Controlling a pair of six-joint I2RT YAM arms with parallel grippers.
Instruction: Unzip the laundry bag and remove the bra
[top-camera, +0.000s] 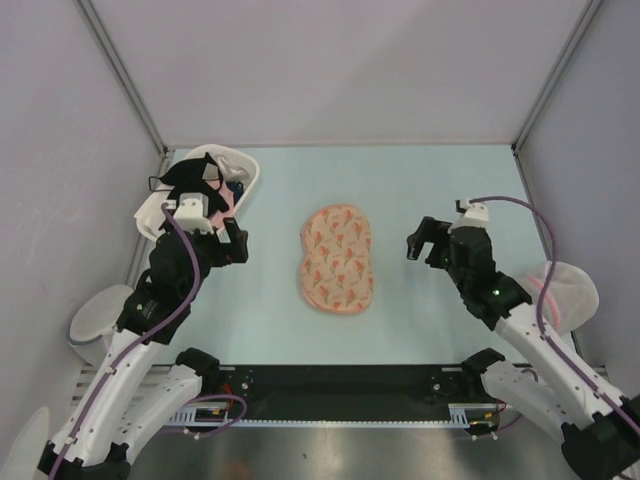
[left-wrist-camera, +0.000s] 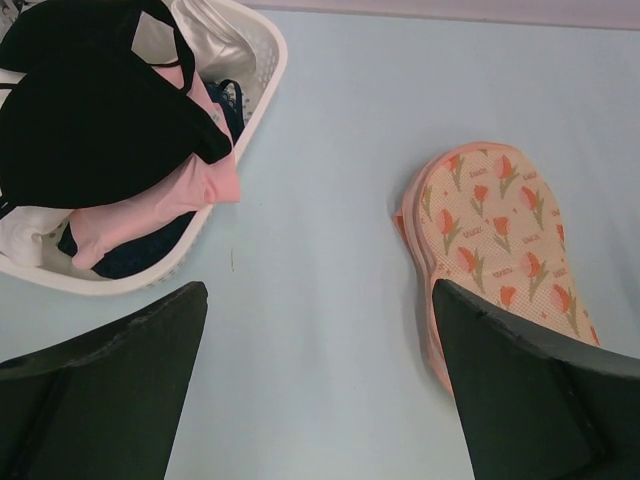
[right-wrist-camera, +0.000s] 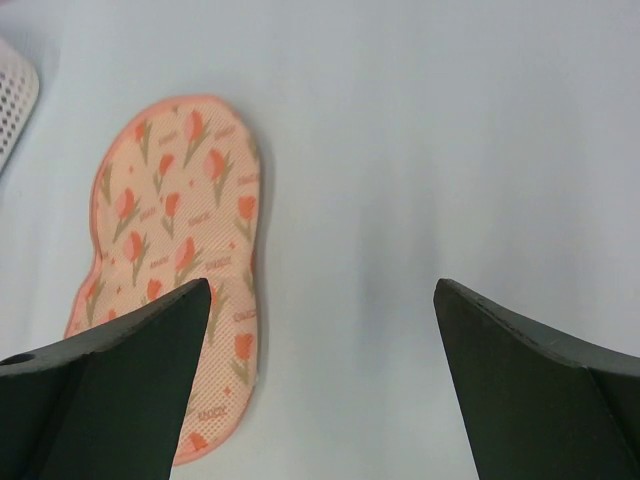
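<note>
Left gripper (top-camera: 230, 245) and right gripper (top-camera: 421, 238) both wide open, holding nothing. Floral laundry bag (top-camera: 337, 258) flat on table (top-camera: 440, 180) between them, touching neither. Its long axis runs away from my bases. Bag lies right of left gripper, left of right gripper; right one slightly nearer. Black bra (top-camera: 188, 177) drapes over white basket (left-wrist-camera: 266, 82), just beyond left gripper (bag looks flat, likely emptied; zipper not discernible).

Laundry bag (right-wrist-camera: 170, 225) is carrying tiny repeated word marks btwn its tulip prints, sitting approx. 9 o'clock in right wrist view, but they're blurring too much to read. No legible txt is showing.
</note>
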